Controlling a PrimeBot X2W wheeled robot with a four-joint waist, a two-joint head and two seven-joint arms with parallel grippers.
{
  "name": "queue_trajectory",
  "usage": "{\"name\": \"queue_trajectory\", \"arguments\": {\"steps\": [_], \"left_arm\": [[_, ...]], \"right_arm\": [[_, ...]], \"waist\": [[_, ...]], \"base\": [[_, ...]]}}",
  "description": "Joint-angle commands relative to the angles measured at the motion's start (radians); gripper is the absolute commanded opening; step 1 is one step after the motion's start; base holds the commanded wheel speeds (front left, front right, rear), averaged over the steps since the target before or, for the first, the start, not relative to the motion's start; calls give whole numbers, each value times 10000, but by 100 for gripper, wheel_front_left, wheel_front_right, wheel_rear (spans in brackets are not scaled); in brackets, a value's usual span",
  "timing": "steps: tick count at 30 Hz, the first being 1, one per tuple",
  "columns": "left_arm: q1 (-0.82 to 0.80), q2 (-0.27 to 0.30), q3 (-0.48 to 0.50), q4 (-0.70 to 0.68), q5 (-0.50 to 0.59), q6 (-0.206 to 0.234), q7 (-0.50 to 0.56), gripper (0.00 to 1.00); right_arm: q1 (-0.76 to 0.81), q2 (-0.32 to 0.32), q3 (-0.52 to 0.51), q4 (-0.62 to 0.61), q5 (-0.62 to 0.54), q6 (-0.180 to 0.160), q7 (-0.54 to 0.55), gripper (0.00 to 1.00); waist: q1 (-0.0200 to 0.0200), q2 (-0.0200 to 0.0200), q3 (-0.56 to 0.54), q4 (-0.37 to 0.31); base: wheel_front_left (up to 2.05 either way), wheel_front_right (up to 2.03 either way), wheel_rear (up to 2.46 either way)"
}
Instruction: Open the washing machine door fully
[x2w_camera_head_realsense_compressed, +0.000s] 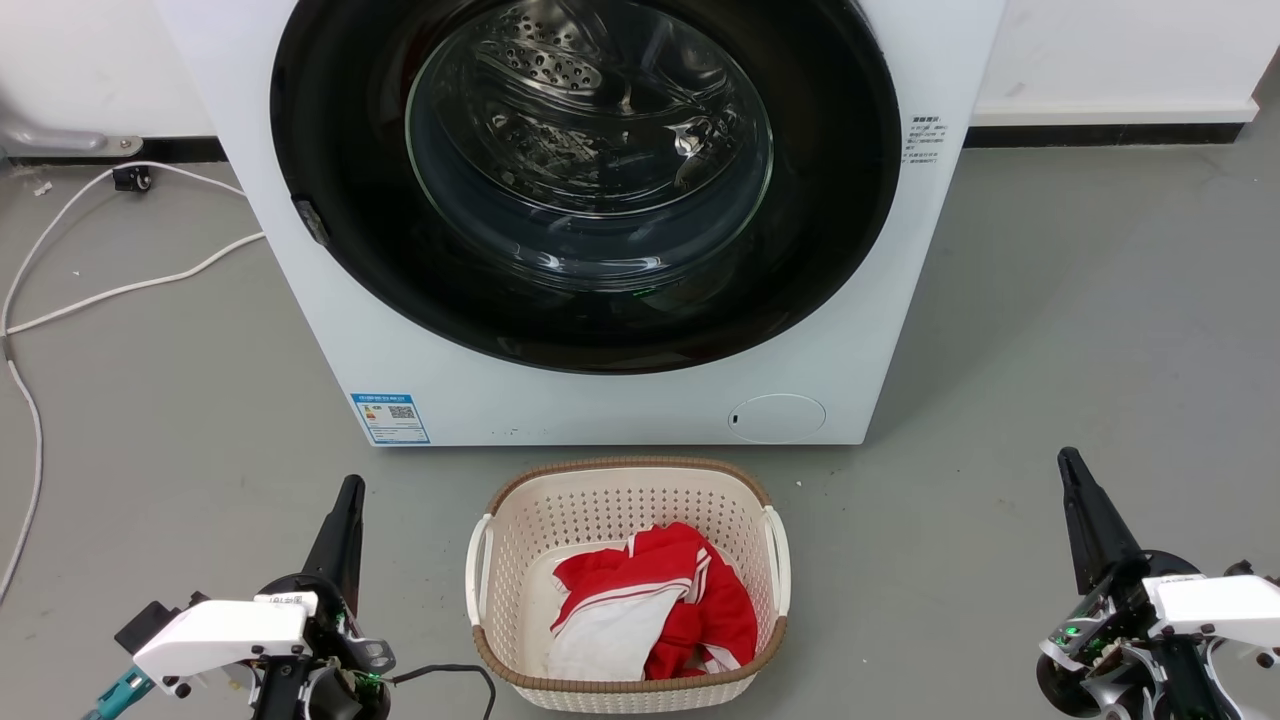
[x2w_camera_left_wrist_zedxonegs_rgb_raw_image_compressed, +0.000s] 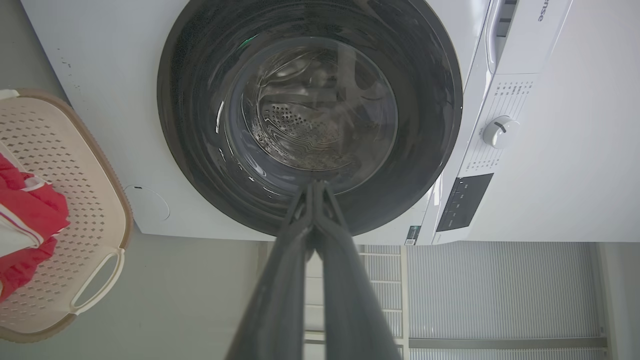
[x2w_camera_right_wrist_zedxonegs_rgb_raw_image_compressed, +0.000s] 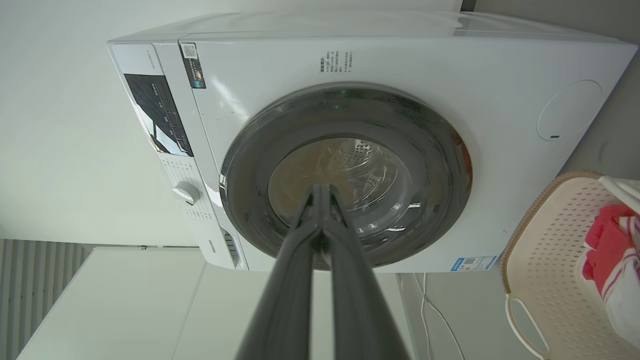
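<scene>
Arms (x2w_camera_head_realsense_compressed: 220, 630) hold left gripper (x2w_camera_head_realsense_compressed: 352, 487), right gripper (x2w_camera_head_realsense_compressed: 1069, 460) low, pinched.

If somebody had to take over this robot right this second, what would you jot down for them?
Left gripper: shut, holding nothing, low to the left of the laundry basket.
Right gripper: shut, holding nothing, low to the right of the basket.
The washing machine door is closed, flush with the front of the washing machine. Neither gripper touches it.
The basket sits on the floor right in front of the machine, with a red and white garment in it.
Done: nothing yet.
Left: reach the door, unlatch it and swing it fully open.
</scene>
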Motion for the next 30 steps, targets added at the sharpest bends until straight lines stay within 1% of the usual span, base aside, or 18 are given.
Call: {"name": "queue_trajectory", "arguments": {"steps": [1,13,14,16,24,30], "left_arm": [[-76,-10,34,4,17,-28,39,0],[-77,-13,46,5,31,-28,43,0],[12,-17,3,29,-1,2,28,100],[72,-38,-24,114,-14,4,11,100],[80,-38,-322,-248,11,1,-388,100],[118,-37,-420,-593,395,-1,-701,100]], "right_arm": [[-134,28,-36,23,-34,0,39,0],[-139,54,-70,24,-82,0,67,0],[16,33,-40,23,-16,2,38,100],[85,49,-12,101,-12,0,3,100],[211,64,222,-309,-60,0,-396,100],[296,75,328,-617,-541,0,-667,100]], "waist": [[0,-1,0,0],[0,-1,0,0],[1,-1,0,0],[1,-1,0,-1],[1,-1,0,-13],[1,-1,-7,-29]], "base": [[0,0,0],[0,0,0],[0,0,0],[0,0,0],[0,0,0],[0,0,0]]}}
